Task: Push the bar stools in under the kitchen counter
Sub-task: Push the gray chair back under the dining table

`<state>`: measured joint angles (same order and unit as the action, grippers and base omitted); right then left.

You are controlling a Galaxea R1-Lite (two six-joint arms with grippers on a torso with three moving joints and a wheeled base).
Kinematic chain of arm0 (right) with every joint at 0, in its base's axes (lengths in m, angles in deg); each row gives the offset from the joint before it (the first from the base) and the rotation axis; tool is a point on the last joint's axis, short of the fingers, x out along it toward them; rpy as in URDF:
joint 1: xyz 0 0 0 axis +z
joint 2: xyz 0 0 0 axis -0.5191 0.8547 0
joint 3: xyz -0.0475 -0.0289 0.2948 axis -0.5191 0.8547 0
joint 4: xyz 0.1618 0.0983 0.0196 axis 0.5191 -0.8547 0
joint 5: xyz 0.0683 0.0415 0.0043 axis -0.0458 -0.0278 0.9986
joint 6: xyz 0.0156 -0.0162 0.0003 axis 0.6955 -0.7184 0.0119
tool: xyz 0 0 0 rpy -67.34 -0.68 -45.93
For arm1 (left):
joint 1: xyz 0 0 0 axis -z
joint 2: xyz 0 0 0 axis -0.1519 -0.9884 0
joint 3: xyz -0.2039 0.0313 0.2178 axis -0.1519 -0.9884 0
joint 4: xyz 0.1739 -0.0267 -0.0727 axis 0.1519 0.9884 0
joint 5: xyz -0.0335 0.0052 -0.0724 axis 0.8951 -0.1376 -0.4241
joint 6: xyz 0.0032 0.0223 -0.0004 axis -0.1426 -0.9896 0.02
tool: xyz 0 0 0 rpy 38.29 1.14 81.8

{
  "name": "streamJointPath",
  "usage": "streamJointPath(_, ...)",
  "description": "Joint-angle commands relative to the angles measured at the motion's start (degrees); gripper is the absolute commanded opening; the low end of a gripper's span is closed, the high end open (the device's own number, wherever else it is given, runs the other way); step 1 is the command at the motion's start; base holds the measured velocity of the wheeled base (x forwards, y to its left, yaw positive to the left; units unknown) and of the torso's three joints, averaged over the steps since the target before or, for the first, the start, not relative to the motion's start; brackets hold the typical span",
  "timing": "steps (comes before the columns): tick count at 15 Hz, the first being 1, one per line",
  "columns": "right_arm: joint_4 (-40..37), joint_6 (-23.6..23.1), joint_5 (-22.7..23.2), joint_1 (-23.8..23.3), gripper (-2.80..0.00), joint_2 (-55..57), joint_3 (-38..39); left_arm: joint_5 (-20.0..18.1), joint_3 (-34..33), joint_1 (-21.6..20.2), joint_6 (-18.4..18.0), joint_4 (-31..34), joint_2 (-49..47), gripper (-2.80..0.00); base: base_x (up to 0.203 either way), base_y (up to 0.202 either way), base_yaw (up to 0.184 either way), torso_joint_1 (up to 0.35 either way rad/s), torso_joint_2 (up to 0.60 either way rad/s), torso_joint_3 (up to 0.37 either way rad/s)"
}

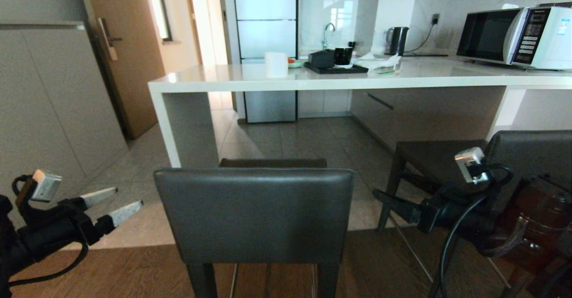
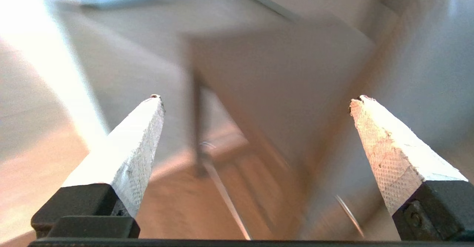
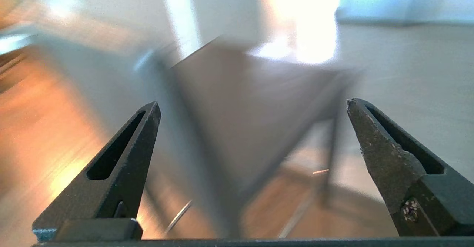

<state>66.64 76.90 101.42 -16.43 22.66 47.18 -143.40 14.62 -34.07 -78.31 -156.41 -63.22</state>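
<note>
My left fingers (image 1: 118, 204) are spread wide and empty, just left of the near stool (image 1: 254, 213), whose backrest lies between my two hands. My right fingers (image 1: 380, 196) are parted too, grasping nothing, just in front of the second stool (image 1: 527, 155). The counter (image 1: 339, 81) stands beyond both stools.

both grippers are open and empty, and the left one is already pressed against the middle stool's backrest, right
Not quite. Both are open and empty, but the head view shows the left gripper off to the side of the middle stool's backrest, not touching it. The right gripper hangs by the second stool.
</note>
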Motion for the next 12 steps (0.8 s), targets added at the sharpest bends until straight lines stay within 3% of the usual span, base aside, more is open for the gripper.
streamJointPath(1,0.49,0.74,-6.92,-0.48,0.0,-7.67,1.69,4.58,-0.51,-0.63,3.69,-0.54,8.79,0.0,0.0,0.0,0.0,0.0,0.0,0.0)
streamJointPath(4,-1.32,2.22,-9.15,-0.63,0.0,-21.45,3.62,7.97,-0.92,0.79,17.47,-0.54,25.23,0.0,0.0,0.0,0.0,0.0,0.0,0.0)
streamJointPath(6,-9.48,2.6,-9.27,-0.55,0.0,-32.98,2.98,7.43,0.03,1.95,27.95,0.15,36.4,0.0,0.0,0.0,0.0,0.0,0.0,0.0)
streamJointPath(9,-33.55,4.48,-9.13,-0.56,0.0,-51.1,-4.47,5.82,7.83,1.75,41.57,10.29,49.04,0.0,0.0,0.0,0.0,0.0,0.0,0.0)
streamJointPath(10,-43.14,5.17,-9.51,-0.92,0.0,-56.34,-8.18,4.84,11.75,0.81,44.09,16.32,52.34,0.0,0.0,0.0,0.0,0.0,0.0,0.0)
streamJointPath(12,-56.89,6.26,-11.83,-5.22,0.0,-64.59,-13.6,-0.99,16.77,-0.4,46.41,27.15,58.82,0.0,0.0,0.0,0.0,0.0,0.0,0.0)
